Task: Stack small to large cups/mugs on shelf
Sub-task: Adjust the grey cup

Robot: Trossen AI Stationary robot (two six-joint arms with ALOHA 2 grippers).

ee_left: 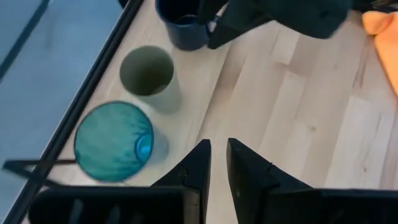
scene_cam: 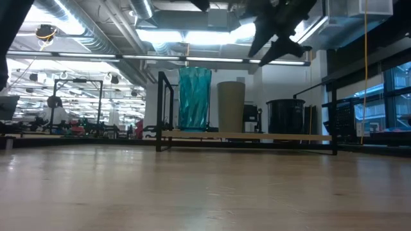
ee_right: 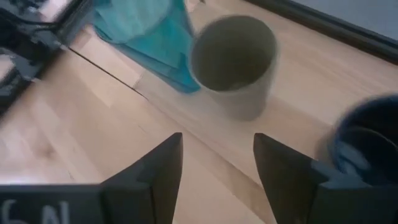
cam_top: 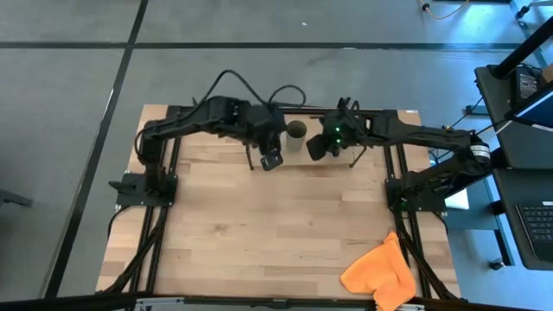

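Three vessels stand in a row on the shelf (scene_cam: 247, 136), a light board in a black rod frame at the table's far side. From the table's left to right they are the teal tumbler (scene_cam: 194, 99), the olive-tan cup (scene_cam: 231, 106) and the navy mug (scene_cam: 286, 117). My left gripper (ee_left: 217, 152) hovers above the shelf's near edge beside the tumbler (ee_left: 114, 142), its fingers almost together. My right gripper (ee_right: 217, 149) is open in the air above the shelf, near the olive cup (ee_right: 236, 59) and the mug (ee_right: 367, 146). In the high view the arms hide the tumbler and the mug.
An orange cloth (cam_top: 380, 272) lies crumpled at the table's near right corner. Both arms (cam_top: 270, 160) (cam_top: 315, 147) crowd the far middle over the shelf. Bare wooden tabletop (cam_top: 276, 225) stretches from the shelf to the near edge.
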